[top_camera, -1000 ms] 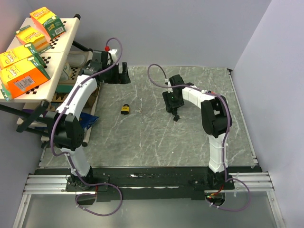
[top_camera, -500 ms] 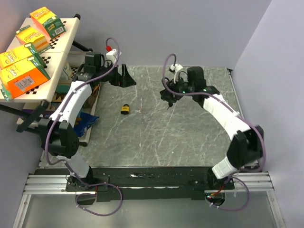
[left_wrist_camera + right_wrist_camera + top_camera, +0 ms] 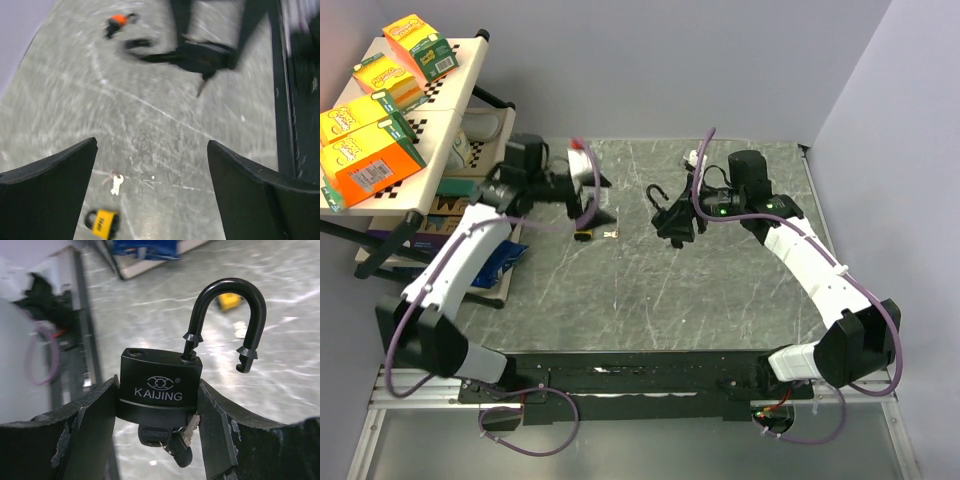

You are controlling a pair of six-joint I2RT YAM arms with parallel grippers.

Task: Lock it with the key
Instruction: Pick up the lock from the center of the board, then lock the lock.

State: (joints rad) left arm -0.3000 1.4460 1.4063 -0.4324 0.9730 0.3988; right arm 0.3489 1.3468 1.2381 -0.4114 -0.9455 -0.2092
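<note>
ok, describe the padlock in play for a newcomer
Over the grey marbled table, find the right gripper. It clamps a black metal KAIJING padlock. Unlike the small yellow padlock lying by the left gripper, it is held aloft, shackle open.

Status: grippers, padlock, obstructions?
Left gripper open, empty, near yellow padlock and loose keys. Right gripper shut on black padlock, shackle open, key in. Nothing blocking.
</note>
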